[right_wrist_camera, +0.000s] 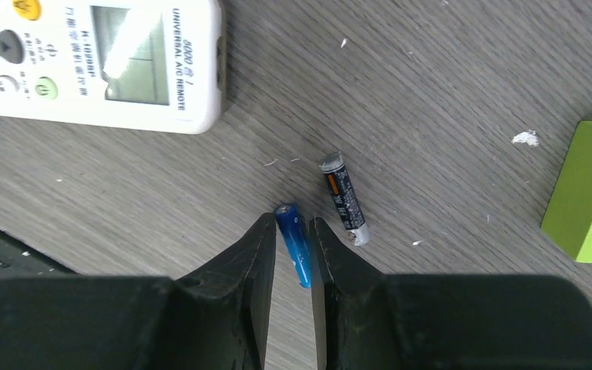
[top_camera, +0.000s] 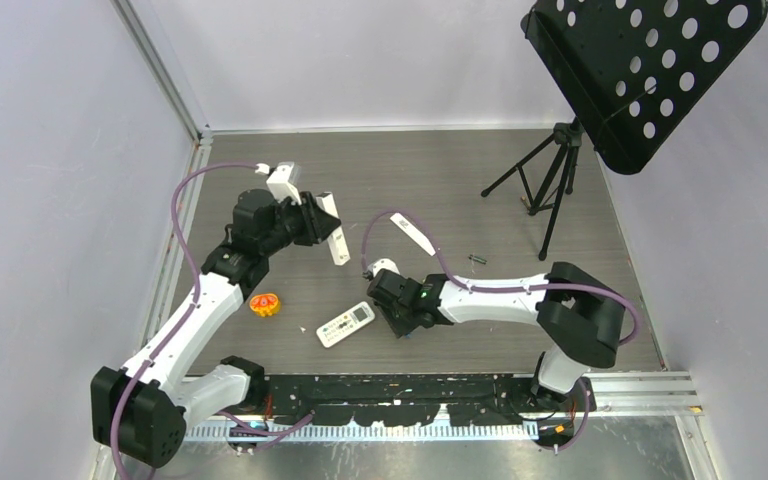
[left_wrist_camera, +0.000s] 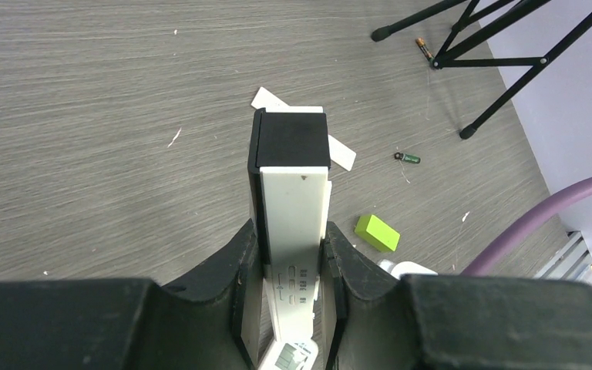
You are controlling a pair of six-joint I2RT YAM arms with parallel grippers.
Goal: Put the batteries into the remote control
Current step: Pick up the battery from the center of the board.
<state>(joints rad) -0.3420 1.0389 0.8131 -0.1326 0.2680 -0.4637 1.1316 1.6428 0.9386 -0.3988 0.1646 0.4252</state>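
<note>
My left gripper (top_camera: 320,220) (left_wrist_camera: 293,240) is shut on a slim white remote (left_wrist_camera: 295,200) with a black far end and holds it off the table. My right gripper (top_camera: 396,322) (right_wrist_camera: 293,225) is down at the table. Its jaws stand narrowly apart around a blue battery (right_wrist_camera: 294,243), which lies tilted between them. A dark battery with a grey end (right_wrist_camera: 344,199) lies just right of the fingers. A second, wider white remote (top_camera: 345,325) (right_wrist_camera: 92,62) lies face up nearby. Another dark battery (top_camera: 477,259) (left_wrist_camera: 409,158) lies farther right.
A bright green block (right_wrist_camera: 586,193) (left_wrist_camera: 377,233) sits right of the right gripper. A white cover strip (top_camera: 415,235) lies mid-table. An orange object (top_camera: 265,304) lies by the left arm. A black music stand's tripod (top_camera: 550,180) stands at the back right, with one battery (left_wrist_camera: 424,48) by its feet.
</note>
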